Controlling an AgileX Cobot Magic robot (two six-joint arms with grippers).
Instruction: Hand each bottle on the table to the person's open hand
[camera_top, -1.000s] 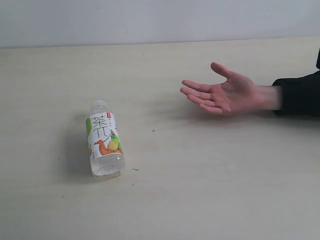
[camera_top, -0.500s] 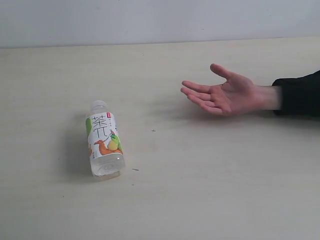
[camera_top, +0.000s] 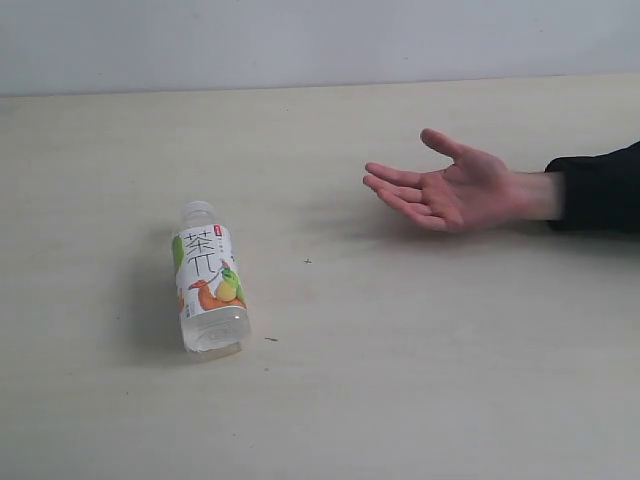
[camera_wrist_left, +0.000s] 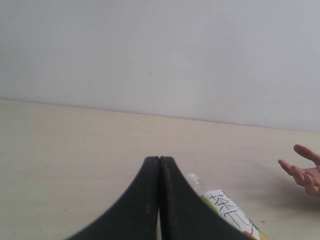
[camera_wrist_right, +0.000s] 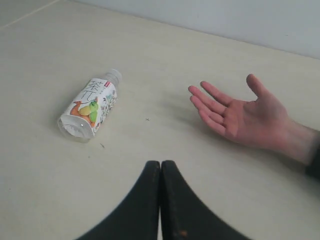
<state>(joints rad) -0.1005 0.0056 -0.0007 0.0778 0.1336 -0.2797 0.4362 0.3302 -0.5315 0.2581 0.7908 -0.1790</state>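
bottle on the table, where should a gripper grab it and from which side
Probably the labelled middle of the bottle, from straight above, jaws across its width. It lies on its side on the table, cap at its far end, so both long round flanks are free.

We see a bottle (camera_top: 208, 290) lying on its side on the left of the table (camera_top: 420, 390), cap toward the back, the person's open hand (camera_top: 452, 190) well apart at the right, farther back.
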